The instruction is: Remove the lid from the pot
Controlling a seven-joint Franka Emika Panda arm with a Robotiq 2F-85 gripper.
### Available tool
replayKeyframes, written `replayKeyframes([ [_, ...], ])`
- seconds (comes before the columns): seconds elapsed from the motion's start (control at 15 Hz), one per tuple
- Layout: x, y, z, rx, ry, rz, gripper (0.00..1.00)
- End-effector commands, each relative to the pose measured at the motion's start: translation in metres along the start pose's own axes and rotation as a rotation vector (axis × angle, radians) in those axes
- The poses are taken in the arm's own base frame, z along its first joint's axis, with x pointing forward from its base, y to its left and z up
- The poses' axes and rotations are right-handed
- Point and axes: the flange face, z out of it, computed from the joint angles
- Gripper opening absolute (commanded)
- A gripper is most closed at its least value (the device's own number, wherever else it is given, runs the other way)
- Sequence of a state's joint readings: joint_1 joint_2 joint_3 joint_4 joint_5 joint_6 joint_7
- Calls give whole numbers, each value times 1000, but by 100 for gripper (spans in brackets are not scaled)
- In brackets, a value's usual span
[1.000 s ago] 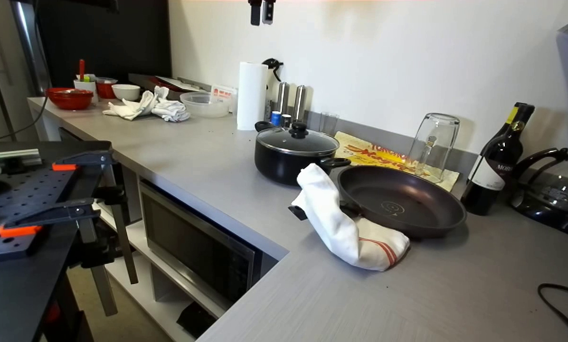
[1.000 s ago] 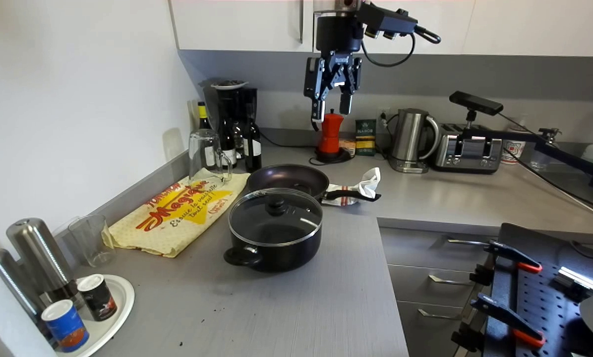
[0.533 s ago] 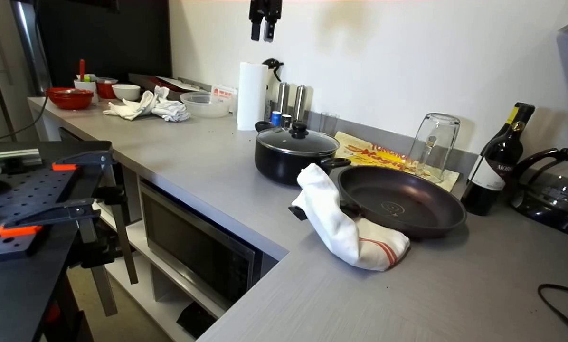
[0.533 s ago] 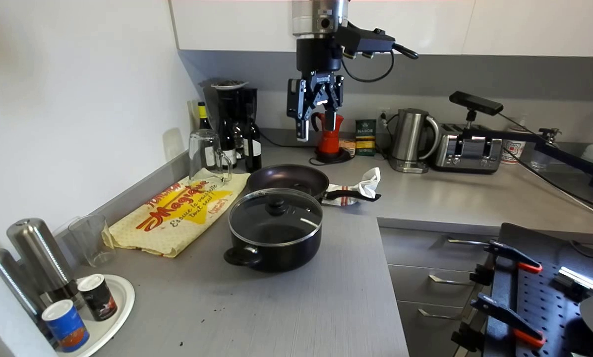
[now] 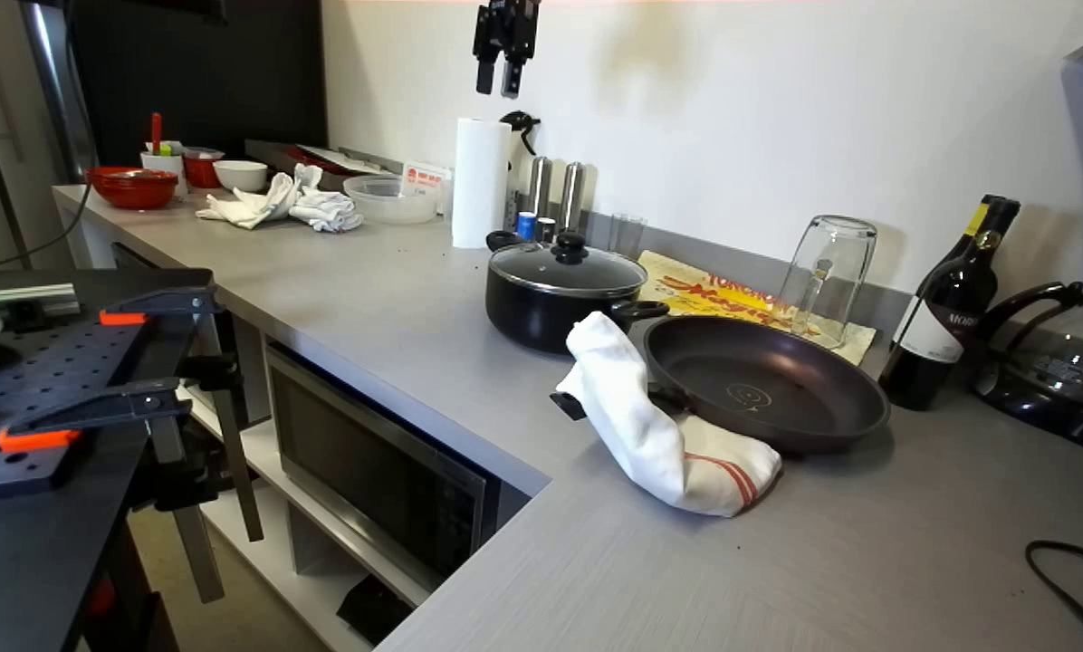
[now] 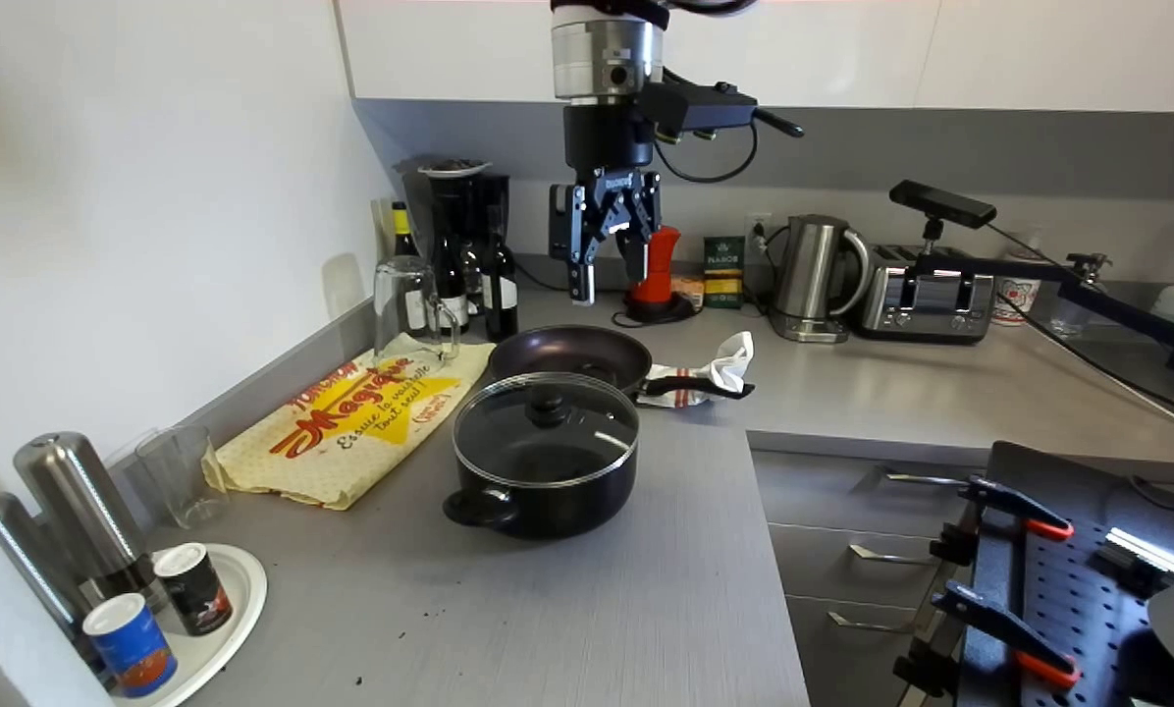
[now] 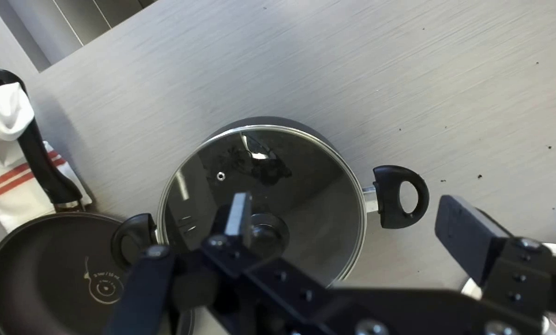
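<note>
Worktop (image 6: 548, 628): grey, below a pale wall (image 6: 155, 196); three drawers (image 6: 803, 555) sit under it;
Pot (image 6: 558, 511): one, black, upright on the worktop; two side handles (image 7: 401, 197) show in your wrist view;
Lid (image 6: 513, 447): one, clear glass, on the pot in all your three views; one dark knob (image 6: 548, 405) at its centre, one small metal vent (image 7: 221, 176) in the glass;
Gripper (image 6: 609, 277): you have one, pointing down, higher than the lid and apart from it;
Jaws: released; your two fingers (image 7: 237, 218) stand wide apart; in the wrist view one covers part of the lid beside the knob and one shows past a side handle;
Frying pan (image 5: 777, 389): one, just beside the pot; one white towel (image 5: 637, 444) with red stripes is bunched against its handle;
Wall side: one yellow printed cloth (image 6: 351, 432); one upturned glass mug (image 6: 405, 295) standing on it;
Plate (image 6: 248, 579): one, white; two small tins (image 6: 131, 643) on it, one blue, one black; two metal mills (image 6: 86, 511) near them;
Far end: one kettle (image 6: 811, 280), one toaster (image 6: 926, 295), side by side
</note>
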State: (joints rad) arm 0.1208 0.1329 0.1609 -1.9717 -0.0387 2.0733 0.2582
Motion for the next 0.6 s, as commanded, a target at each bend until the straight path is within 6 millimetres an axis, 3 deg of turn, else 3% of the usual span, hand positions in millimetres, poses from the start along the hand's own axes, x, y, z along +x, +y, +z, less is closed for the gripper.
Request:
replayKeyframes([
  [0.0, 12, -5, 9, -25, -14, -1, 100],
  [0.53, 39, 6, 45, -22, -63, 15, 100],
])
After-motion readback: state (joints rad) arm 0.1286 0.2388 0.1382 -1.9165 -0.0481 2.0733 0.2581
